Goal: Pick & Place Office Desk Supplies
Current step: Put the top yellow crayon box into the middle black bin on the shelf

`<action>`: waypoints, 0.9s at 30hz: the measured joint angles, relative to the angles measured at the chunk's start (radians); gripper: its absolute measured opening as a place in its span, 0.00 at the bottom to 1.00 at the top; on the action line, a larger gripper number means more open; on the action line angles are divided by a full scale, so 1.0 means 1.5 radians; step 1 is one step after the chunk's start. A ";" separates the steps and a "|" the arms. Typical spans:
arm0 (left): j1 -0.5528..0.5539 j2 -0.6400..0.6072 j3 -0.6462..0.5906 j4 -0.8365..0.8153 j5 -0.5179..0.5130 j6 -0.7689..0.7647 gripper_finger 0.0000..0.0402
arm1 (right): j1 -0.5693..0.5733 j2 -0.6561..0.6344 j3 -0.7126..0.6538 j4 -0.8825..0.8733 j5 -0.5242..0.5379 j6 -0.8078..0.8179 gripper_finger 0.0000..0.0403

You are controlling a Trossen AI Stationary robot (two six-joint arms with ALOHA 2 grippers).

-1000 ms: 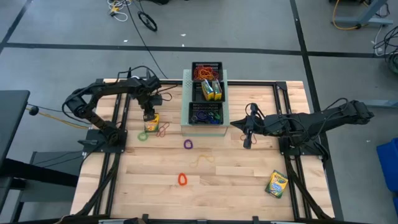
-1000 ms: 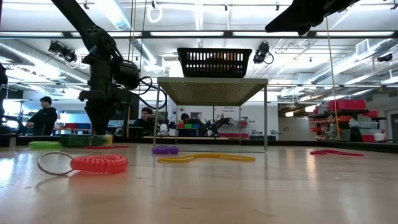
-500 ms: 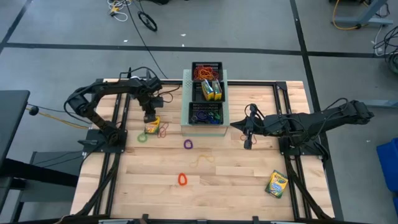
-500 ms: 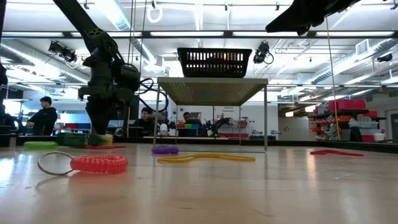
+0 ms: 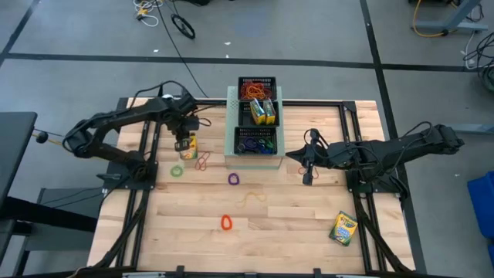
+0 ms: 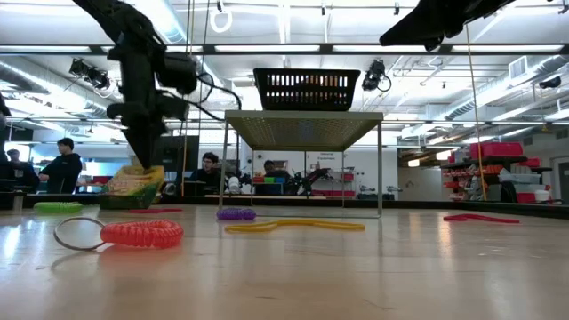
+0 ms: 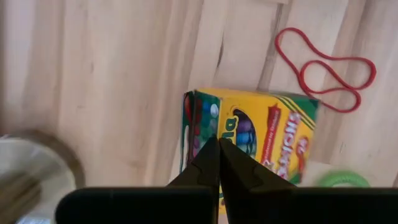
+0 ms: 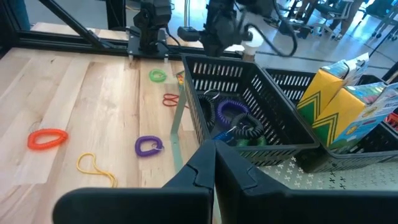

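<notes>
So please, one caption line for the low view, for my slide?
Left gripper shut on a crayon box, tilted at the table; coiled bands lie nearby.

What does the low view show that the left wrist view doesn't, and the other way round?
Only the low view: the crayon box is tilted up, its lower edge on the table, with the orange coil loop, purple coil loop and yellow band lying nearer. Only the left wrist view: the box's lettering and the looped shape of the red rubber band flat on the wood. Both: the left gripper shut on that crayon box.
</notes>
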 joint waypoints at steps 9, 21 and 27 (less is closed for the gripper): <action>-0.087 -0.117 0.001 -0.019 -0.091 -0.052 0.01 | 0.000 0.000 0.000 0.004 0.000 0.013 0.02; -0.362 -0.201 0.001 -0.011 -0.262 -0.179 0.01 | 0.000 0.000 0.000 0.004 0.000 0.014 0.02; -0.494 -0.171 0.002 0.009 -0.326 -0.216 0.01 | 0.000 0.000 0.000 0.004 0.001 0.024 0.02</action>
